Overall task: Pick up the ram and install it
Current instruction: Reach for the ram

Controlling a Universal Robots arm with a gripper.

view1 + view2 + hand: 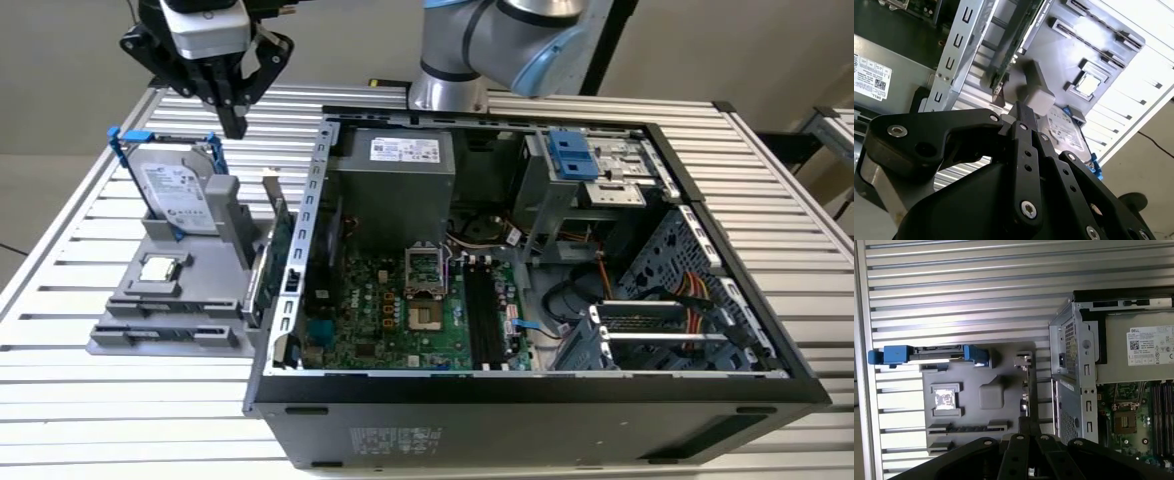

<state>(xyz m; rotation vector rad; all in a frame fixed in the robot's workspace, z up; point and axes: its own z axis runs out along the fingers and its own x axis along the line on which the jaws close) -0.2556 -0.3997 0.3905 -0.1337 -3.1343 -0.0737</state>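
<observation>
The ram (171, 333) is a long dark stick lying flat in the front slot of a grey parts holder (127, 345), on the table at the exterior view's left. My gripper (234, 122) hangs well above the back of that holder, to the right of an upright hard drive (176, 190). It is shut, with the fingers pressed together and nothing between them. In both wrist views the closed gripper (1021, 107) (1029, 426) points down at the holder (1004, 365). Black memory slots (483, 320) run along the motherboard inside the open computer case (534, 390).
A small square silver processor chip (160, 268) sits in the holder. A green card with a metal bracket (274, 250) stands between the holder and the case wall. The case holds a power supply (394, 170) and a blue-tabbed drive cage (574, 155). The table is ribbed metal.
</observation>
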